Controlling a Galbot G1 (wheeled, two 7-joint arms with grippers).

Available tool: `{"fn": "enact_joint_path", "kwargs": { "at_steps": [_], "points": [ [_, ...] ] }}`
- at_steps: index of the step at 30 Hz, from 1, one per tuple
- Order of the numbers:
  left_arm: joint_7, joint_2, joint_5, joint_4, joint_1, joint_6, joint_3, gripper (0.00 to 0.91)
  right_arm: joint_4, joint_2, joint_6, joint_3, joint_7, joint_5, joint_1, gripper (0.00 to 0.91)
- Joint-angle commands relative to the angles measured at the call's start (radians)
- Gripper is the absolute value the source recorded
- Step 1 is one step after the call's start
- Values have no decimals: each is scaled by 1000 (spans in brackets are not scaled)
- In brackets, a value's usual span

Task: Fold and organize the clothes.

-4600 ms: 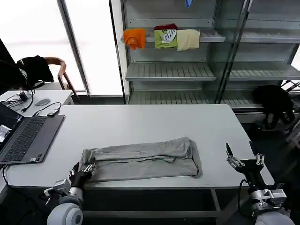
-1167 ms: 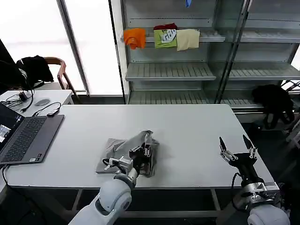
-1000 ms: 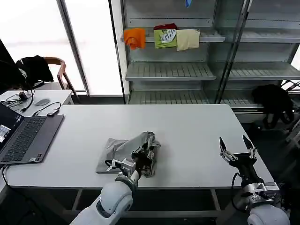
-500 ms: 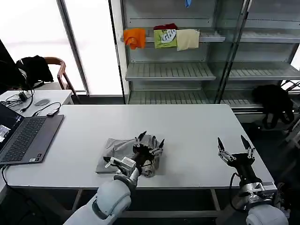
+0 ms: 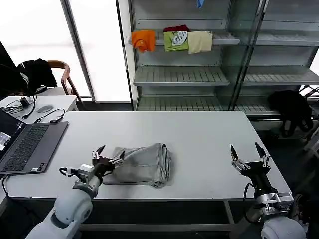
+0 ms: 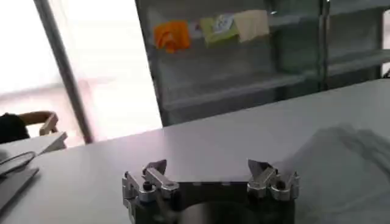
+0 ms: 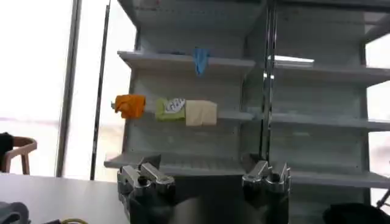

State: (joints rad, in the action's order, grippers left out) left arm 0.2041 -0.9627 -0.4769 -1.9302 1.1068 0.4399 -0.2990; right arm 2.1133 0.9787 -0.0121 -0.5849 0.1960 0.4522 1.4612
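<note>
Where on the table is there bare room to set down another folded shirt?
The white table is bare behind the folded grey shirt up to its far edge, and between the shirt and the open right gripper. It is crowded toward the laptop, where the open left gripper sits beside the shirt.

laptop (image 5: 25,144) table's left edge | orange, green, cream cloths (image 5: 172,41) on shelf | black jacket (image 5: 35,72) on chair
</note>
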Motion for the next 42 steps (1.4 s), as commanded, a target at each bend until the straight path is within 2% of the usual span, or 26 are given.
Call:
{"fn": "enact_joint_path", "kwargs": {
  "at_steps": [1,16,27,42],
  "points": [
    [-29,-11,-72,134,48,18,-161,907,4,-3,1,-1,0,1,1,907],
    [-25,-142,-48,88,-10,72,-67,907,-6,1,-1,15,-2,-2,-5,907],
    [-29,-142,-210,88,13,107,-78,907,-7,0,-6,11,-4,-1,1,907],
    [-74,-165,-254,133,2,90,-71,907,-5,-2,-8,5,-5,1,5,907]
  ]
}}
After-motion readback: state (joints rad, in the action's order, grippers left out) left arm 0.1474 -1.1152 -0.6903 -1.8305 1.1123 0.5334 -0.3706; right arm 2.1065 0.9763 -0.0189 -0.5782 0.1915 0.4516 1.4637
